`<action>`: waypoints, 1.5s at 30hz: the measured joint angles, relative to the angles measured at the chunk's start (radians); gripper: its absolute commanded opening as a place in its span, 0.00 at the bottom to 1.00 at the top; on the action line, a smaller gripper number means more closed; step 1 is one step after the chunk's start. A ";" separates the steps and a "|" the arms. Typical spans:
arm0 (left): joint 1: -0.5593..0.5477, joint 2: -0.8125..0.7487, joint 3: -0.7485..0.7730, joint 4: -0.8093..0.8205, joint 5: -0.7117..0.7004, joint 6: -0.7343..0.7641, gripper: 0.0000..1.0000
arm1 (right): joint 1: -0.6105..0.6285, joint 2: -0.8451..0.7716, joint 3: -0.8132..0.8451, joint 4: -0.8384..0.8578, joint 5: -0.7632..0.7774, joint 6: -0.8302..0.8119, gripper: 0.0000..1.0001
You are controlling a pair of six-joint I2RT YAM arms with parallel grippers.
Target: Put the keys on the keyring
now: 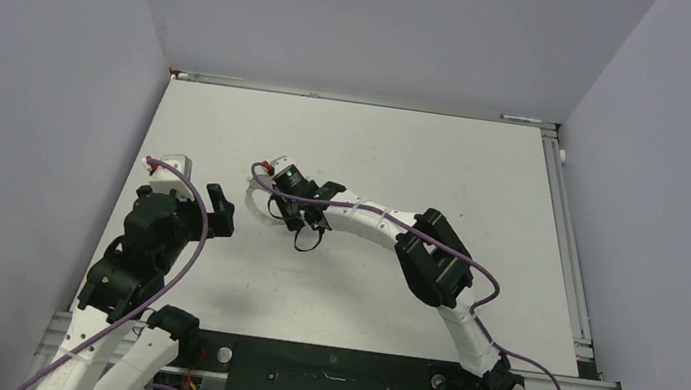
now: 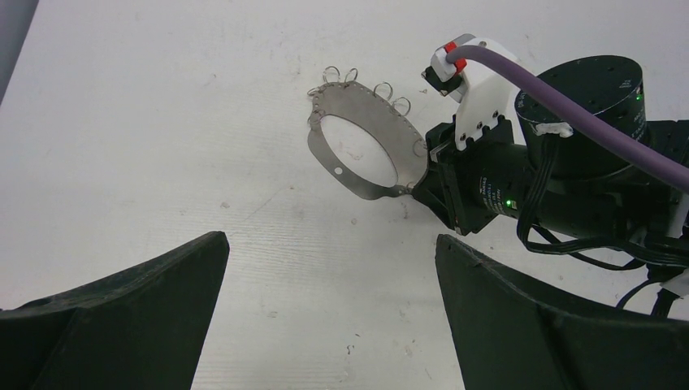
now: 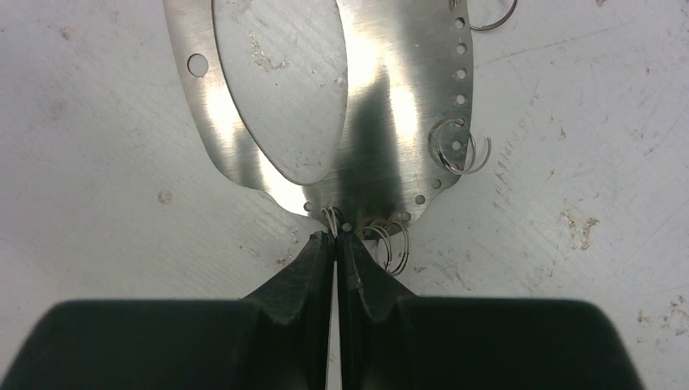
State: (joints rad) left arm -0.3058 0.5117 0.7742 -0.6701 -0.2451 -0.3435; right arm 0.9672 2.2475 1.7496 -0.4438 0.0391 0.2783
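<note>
On the white table, the keyring is pinched at its near rim.
The right gripper is closed tight on a small rim loop; the left gripper is spread wide, empty. So thin a pinch could be lost, and the keyring twisted or dropped.

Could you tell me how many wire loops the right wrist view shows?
4 wire loops on the keyring: one cut off at the top edge, one on its right rim, one beside the right gripper's tips, one tiny at them. More may be hidden.
</note>
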 measured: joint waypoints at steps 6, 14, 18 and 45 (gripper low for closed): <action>0.000 0.000 0.000 0.000 0.000 0.000 0.98 | 0.000 -0.010 -0.036 0.061 -0.010 -0.003 0.05; 0.000 0.001 0.000 0.000 0.001 0.004 0.98 | -0.005 -0.111 -0.210 0.159 -0.028 -0.029 0.05; 0.000 0.001 0.000 0.001 0.012 0.007 0.98 | -0.009 -0.208 -0.345 0.228 -0.042 -0.044 0.05; 0.001 -0.094 -0.048 0.153 0.283 -0.013 0.91 | -0.030 -0.933 -1.067 0.894 -0.063 -0.149 0.05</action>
State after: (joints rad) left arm -0.3050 0.4179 0.7258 -0.5167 0.0380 -0.3569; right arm 0.9375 1.3148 0.6823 0.4500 -0.0238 0.1295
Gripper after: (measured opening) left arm 0.916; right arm 0.060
